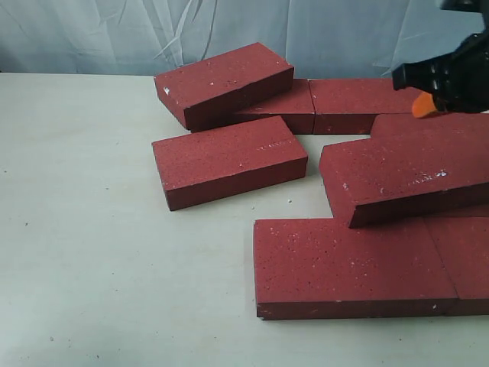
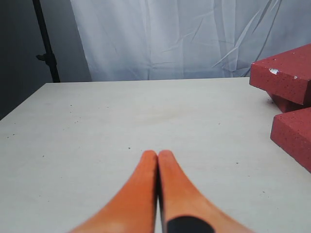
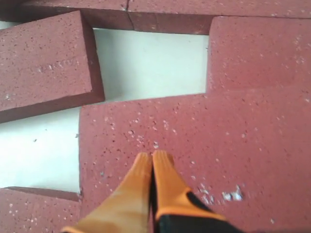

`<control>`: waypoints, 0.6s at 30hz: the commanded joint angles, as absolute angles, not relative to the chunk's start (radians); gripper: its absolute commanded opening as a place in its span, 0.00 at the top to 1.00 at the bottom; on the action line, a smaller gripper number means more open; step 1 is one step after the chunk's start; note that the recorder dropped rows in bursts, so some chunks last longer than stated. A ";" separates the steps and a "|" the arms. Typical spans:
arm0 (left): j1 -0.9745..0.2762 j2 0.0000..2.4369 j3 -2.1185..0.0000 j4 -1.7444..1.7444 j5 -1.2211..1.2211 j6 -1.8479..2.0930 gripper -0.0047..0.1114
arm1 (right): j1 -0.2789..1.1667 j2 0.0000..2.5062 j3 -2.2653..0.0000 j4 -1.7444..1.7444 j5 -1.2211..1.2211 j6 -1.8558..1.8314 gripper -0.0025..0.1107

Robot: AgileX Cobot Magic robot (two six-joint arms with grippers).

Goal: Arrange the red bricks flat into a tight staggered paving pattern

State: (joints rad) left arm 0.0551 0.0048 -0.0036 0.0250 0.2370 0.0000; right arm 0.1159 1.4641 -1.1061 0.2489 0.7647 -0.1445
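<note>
Red brick (image 3: 233,145) directly beneath the right tool (image 3: 152,156) (tips pressed together, nothing between them)

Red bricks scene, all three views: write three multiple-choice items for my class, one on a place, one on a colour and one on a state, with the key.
1. What lies right around the left gripper?
A. bare table
B. a brick's top face
C. a stack of two bricks

2. What colour are the fingers of the right gripper?
A. blue
B. orange
C. green

3. How do the right gripper's jaws stand?
A. wide open
B. clamped on a brick's edge
C. shut, holding nothing

Key:
1 A: the left wrist view shows only table around it, with the red bricks off to one side.
2 B: both fingers show orange.
3 C: the fingers meet with no gap, over the top face of a brick.
</note>
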 commanded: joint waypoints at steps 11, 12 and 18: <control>0.058 0.000 0.000 0.026 0.239 0.005 0.96 | 0.319 1.875 -1.512 0.220 0.806 -0.162 0.99; 0.058 0.000 0.000 0.026 0.239 0.005 0.96 | 0.328 1.907 -1.538 0.209 0.812 -0.160 0.99; 0.058 0.000 0.000 0.026 0.239 0.005 0.96 | 0.352 2.082 -1.721 0.161 0.851 -0.149 0.99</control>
